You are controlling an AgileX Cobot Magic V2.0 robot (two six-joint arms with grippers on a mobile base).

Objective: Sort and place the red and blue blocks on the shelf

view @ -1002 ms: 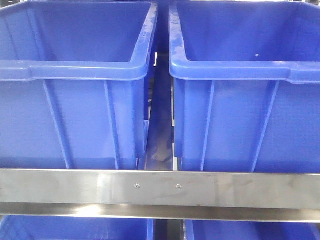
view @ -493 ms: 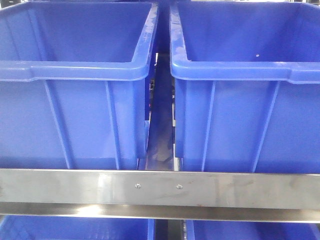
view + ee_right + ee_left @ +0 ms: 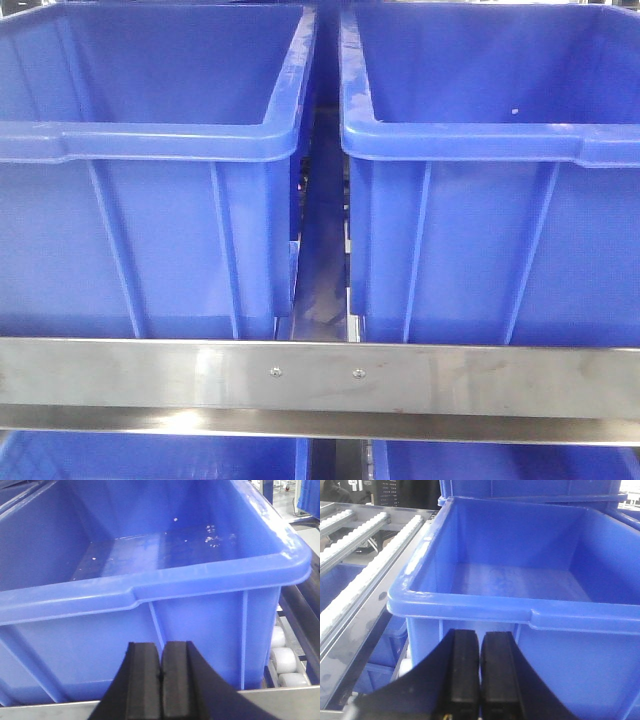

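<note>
No red or blue block shows in any view. The shelf's brushed-steel front rail [image 3: 320,385], with two small screws, runs across the bottom of the front view; its rail also shows in the right wrist view [image 3: 50,711]. My left gripper [image 3: 480,636] is shut with nothing between its black fingers, and it sits just before the front wall of a big blue bin [image 3: 520,565]. My right gripper [image 3: 161,647] is shut and empty too, in front of another blue bin [image 3: 150,545]. Both bins look empty inside.
Two big blue bins [image 3: 150,150] [image 3: 490,150] stand side by side on the shelf with a narrow gap [image 3: 320,250] between them. More blue bins sit on the level below [image 3: 150,458]. White roller tracks [image 3: 365,575] run left of the left bin; rollers [image 3: 285,660] show beside the right one.
The view has shifted very slightly between the earlier frames and now; the bins and rail stay where they were.
</note>
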